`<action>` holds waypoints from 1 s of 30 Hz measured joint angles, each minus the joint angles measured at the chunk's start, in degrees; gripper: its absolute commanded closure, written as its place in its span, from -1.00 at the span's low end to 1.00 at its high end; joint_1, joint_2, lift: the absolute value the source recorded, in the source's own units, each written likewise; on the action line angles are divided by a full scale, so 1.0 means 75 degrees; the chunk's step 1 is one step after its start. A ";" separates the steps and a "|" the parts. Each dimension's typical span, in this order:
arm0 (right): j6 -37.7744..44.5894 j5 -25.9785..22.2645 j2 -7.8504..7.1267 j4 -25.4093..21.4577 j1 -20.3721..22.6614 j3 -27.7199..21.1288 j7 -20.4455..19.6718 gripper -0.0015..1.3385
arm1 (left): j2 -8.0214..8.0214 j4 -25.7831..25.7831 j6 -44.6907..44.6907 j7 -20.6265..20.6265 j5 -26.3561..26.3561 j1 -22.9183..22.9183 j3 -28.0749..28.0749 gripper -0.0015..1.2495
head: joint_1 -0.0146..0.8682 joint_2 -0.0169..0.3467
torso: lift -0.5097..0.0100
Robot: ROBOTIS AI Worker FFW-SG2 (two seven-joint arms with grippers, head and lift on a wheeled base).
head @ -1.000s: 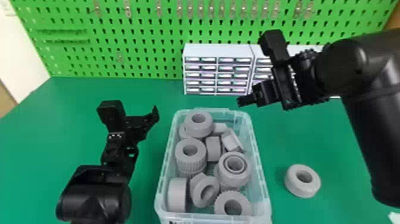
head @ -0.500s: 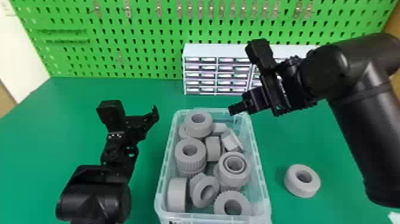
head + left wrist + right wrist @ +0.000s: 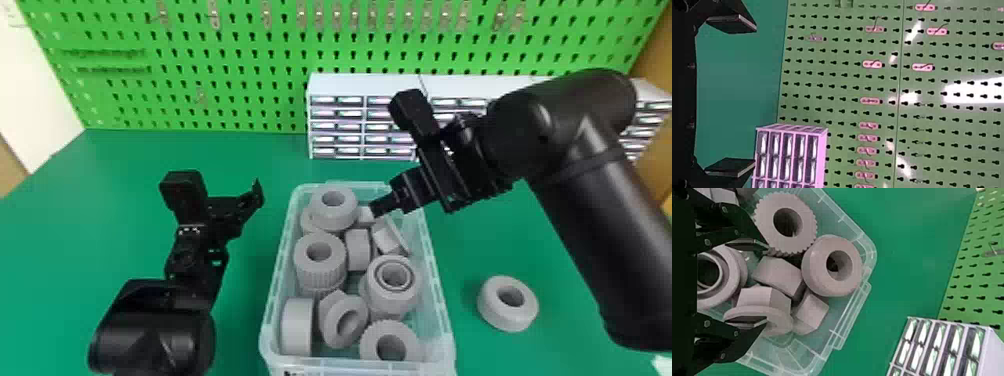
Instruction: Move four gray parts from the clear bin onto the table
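The left arm (image 3: 155, 325) extends forward, left of the clear bin (image 3: 446, 335); the left gripper (image 3: 251, 199) has its fingers spread wide. One gray part (image 3: 507, 316) lies on the table (image 3: 90, 205), right of the bin; other gray parts (image 3: 322, 276) sit inside. The right arm (image 3: 595, 200), bent, angles the right gripper (image 3: 374, 211) down-left over the bin's far portion, fingers apart.

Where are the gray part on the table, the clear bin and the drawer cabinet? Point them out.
Gray part on the table (image 3: 492, 309), head view: body beside its hole.
Clear bin (image 3: 441, 300), head view: right rim.
Drawer cabinet (image 3: 362, 122), head view: front.
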 measured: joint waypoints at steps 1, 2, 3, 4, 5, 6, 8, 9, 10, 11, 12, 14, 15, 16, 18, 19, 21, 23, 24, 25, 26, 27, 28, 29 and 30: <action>0.0014 -0.0025 -0.0001 0.0007 0.0005 0.0026 0.0000 -0.12 | 0.0004 0.0000 0.0000 0.0000 0.0002 0.0002 0.0001 -0.86 | 0.60 -0.51 | 0.76; 0.0024 -0.0042 -0.0002 0.0016 0.0012 0.0042 0.0000 -0.12 | 0.0007 0.0000 0.0000 0.0000 0.0003 0.0004 0.0001 -0.86 | 0.60 -0.51 | 0.76; 0.0031 -0.0061 -0.0005 0.0031 0.0020 0.0059 0.0000 -0.12 | 0.0010 0.0000 0.0000 0.0000 0.0004 0.0006 0.0001 -0.86 | 0.60 -0.51 | 0.76; 0.0036 -0.0091 -0.0010 0.0056 0.0026 0.0084 0.0000 -0.12 | 0.0014 0.0000 0.0000 0.0000 0.0005 0.0008 0.0001 -0.86 | 0.60 -0.51 | 0.76; 0.0038 -0.0120 -0.0017 0.0081 0.0027 0.0104 0.0000 -0.12 | 0.0015 0.0000 0.0000 0.0000 0.0005 0.0009 0.0001 -0.86 | 0.60 -0.51 | 0.76; 0.0039 -0.0153 -0.0025 0.0108 0.0027 0.0124 0.0000 -0.12 | 0.0015 0.0000 0.0000 0.0000 0.0005 0.0008 0.0001 -0.86 | 0.60 -0.51 | 0.76; 0.0041 -0.0223 -0.0045 0.0173 0.0027 0.0174 0.0000 -0.12 | 0.0019 0.0000 0.0000 0.0000 0.0005 0.0004 0.0001 -0.86 | 0.60 -0.51 | 0.76; 0.0041 -0.0243 -0.0051 0.0200 0.0026 0.0197 0.0000 -0.12 | 0.0021 0.0000 0.0000 0.0000 0.0005 0.0001 0.0003 -0.86 | 0.60 -0.51 | 0.76; 0.0042 -0.0263 -0.0057 0.0237 0.0026 0.0231 0.0000 -0.12 | 0.0024 0.0000 0.0000 0.0000 0.0005 -0.0005 0.0007 -0.86 | 0.60 -0.51 | 0.76; 0.0042 -0.0277 -0.0062 0.0265 0.0025 0.0261 0.0000 -0.12 | 0.0026 -0.0001 0.0000 0.0000 0.0005 -0.0009 0.0011 -0.86 | 0.60 -0.51 | 0.76; 0.0042 -0.0292 -0.0068 0.0291 0.0025 0.0294 0.0000 -0.12 | 0.0028 -0.0001 0.0000 0.0000 0.0005 -0.0010 0.0016 -0.86 | 0.60 -0.51 | 0.76; 0.0042 -0.0335 -0.0077 0.0347 0.0024 0.0377 0.0000 -0.12 | 0.0035 -0.0003 0.0000 0.0000 0.0005 -0.0011 0.0029 -0.86 | 0.60 -0.51 | 0.76; 0.0042 -0.0352 -0.0080 0.0366 0.0024 0.0412 0.0000 -0.12 | 0.0037 -0.0004 0.0000 0.0000 0.0005 -0.0011 0.0035 -0.86 | 0.60 -0.51 | 0.76; 0.0042 -0.0374 -0.0082 0.0391 0.0023 0.0459 0.0000 -0.12 | 0.0040 -0.0006 0.0000 0.0000 0.0005 -0.0011 0.0040 -0.86 | 0.60 -0.51 | 0.76; 0.0042 -0.0410 -0.0083 0.0421 0.0024 0.0515 0.0000 -0.12 | 0.0044 -0.0007 0.0000 0.0000 0.0007 -0.0015 0.0041 -0.86 | 0.60 -0.51 | 0.76; 0.0042 -0.0434 -0.0086 0.0438 0.0026 0.0544 0.0000 -0.12 | 0.0047 -0.0008 0.0000 0.0000 0.0008 -0.0026 0.0039 -0.86 | 0.60 -0.51 | 0.76; 0.0042 -0.0468 -0.0090 0.0465 0.0032 0.0587 0.0000 -0.12 | 0.0053 -0.0008 0.0000 0.0000 0.0008 -0.0050 0.0030 -0.86 | 0.60 -0.51 | 0.76; 0.0042 -0.0504 -0.0095 0.0499 0.0041 0.0643 0.0000 -0.12 | 0.0063 -0.0007 0.0000 0.0000 0.0000 -0.0080 0.0024 -0.86 | 0.60 -0.51 | 0.76; 0.0042 -0.0517 -0.0097 0.0514 0.0043 0.0668 0.0000 -0.12 | 0.0069 -0.0007 0.0000 0.0000 -0.0014 -0.0092 0.0022 -0.86 | 0.60 -0.51 | 0.76; 0.0042 -0.0535 -0.0100 0.0532 0.0044 0.0697 0.0000 -0.12 | 0.0078 -0.0007 0.0000 0.0000 -0.0036 -0.0108 0.0019 -0.86 | 0.60 -0.51 | 0.76; 0.0042 -0.0549 -0.0102 0.0545 0.0046 0.0715 0.0000 -0.12 | 0.0088 -0.0007 0.0000 0.0000 -0.0051 -0.0121 0.0018 -0.86 | 0.60 -0.51 | 0.76; 0.0042 -0.0561 -0.0103 0.0558 0.0050 0.0728 0.0000 -0.12 | 0.0100 -0.0007 0.0000 0.0000 -0.0062 -0.0135 0.0017 -0.86 | 0.60 -0.51 | 0.76; 0.0042 -0.0575 -0.0104 0.0576 0.0056 0.0737 0.0000 -0.12 | 0.0117 -0.0007 0.0000 0.0001 -0.0067 -0.0150 0.0018 -0.86 | 0.60 -0.51 | 0.76; 0.0042 -0.0581 -0.0103 0.0591 0.0060 0.0742 0.0000 -0.12 | 0.0128 -0.0007 0.0000 0.0005 -0.0066 -0.0159 0.0019 -0.86 | 0.60 -0.51 | 0.76; 0.0042 -0.0587 -0.0103 0.0606 0.0065 0.0746 0.0000 -0.12 | 0.0137 -0.0007 0.0000 0.0010 -0.0060 -0.0166 0.0022 -0.86 | 0.60 -0.51 | 0.76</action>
